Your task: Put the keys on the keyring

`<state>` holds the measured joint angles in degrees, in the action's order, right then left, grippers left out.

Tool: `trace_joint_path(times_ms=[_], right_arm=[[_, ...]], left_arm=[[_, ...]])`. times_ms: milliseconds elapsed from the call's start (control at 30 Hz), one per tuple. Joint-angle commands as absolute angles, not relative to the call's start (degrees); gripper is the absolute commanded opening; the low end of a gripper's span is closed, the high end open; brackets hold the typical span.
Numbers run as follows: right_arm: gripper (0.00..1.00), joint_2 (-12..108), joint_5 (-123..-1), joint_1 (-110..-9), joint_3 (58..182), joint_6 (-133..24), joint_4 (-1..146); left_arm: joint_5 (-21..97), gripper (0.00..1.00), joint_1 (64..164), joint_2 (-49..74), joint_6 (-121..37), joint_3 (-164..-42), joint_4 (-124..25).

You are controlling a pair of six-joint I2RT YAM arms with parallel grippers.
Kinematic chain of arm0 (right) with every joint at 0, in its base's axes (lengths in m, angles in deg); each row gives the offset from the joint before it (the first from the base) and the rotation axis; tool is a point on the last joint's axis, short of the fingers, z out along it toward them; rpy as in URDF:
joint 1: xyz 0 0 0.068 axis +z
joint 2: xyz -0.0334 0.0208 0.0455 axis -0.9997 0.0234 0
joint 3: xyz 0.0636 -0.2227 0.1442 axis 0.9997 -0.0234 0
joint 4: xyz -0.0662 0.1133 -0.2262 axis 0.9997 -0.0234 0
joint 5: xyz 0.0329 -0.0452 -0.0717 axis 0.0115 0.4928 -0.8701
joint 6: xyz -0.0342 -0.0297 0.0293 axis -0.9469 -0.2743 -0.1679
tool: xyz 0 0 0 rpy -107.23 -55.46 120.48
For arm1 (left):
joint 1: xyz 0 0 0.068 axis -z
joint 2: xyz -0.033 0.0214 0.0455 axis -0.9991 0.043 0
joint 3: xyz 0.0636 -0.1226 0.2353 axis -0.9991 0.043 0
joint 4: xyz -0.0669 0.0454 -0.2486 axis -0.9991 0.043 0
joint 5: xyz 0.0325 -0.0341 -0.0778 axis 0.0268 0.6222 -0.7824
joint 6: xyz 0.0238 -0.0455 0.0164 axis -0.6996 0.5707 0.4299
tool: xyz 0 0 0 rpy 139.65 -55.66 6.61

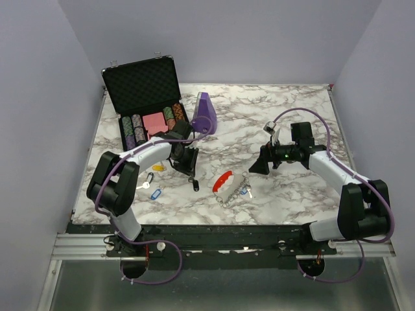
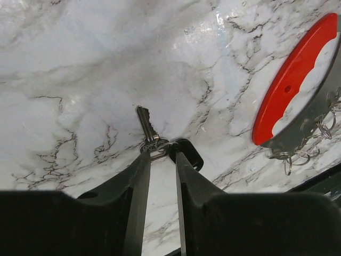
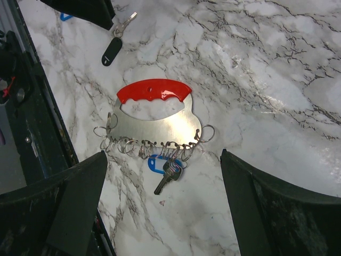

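Observation:
The keyring (image 1: 224,180) lies at the table's middle front: a red plastic arc (image 3: 153,90) on a silvery plate (image 3: 154,125) hung with several split rings. One key with a blue tag (image 3: 166,169) hangs from those rings. A silver key (image 2: 145,125) joined to a black tag (image 2: 187,153) lies flat on the marble. My left gripper (image 2: 162,154) stands low over its head, jaws a narrow gap apart. My right gripper (image 3: 162,154) hovers above the keyring, wide open and empty. More keys with yellow (image 1: 159,168), black (image 1: 149,178) and blue (image 1: 155,193) tags lie left of the left gripper.
An open black case (image 1: 146,97) with poker chips stands at the back left. A purple object (image 1: 206,113) is beside it. The table's dark front edge (image 3: 32,133) runs close to the keyring.

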<state>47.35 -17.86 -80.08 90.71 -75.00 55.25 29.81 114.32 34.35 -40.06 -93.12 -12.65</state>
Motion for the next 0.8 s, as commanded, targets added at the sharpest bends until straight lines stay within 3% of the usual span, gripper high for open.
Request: trace_joint_path(times_ms=[0,767], right_arm=[[0.95,46.2,-16.6,-79.8,91.7,-76.2,54.1],[0.95,46.2,-16.5,-79.8,91.7,-76.2,53.8]], left_arm=[[28.1,0.34,113.8,34.4,-40.2,-93.1,-13.8],[22.0,0.34,113.1,38.7,-41.5,-94.4,-13.7]])
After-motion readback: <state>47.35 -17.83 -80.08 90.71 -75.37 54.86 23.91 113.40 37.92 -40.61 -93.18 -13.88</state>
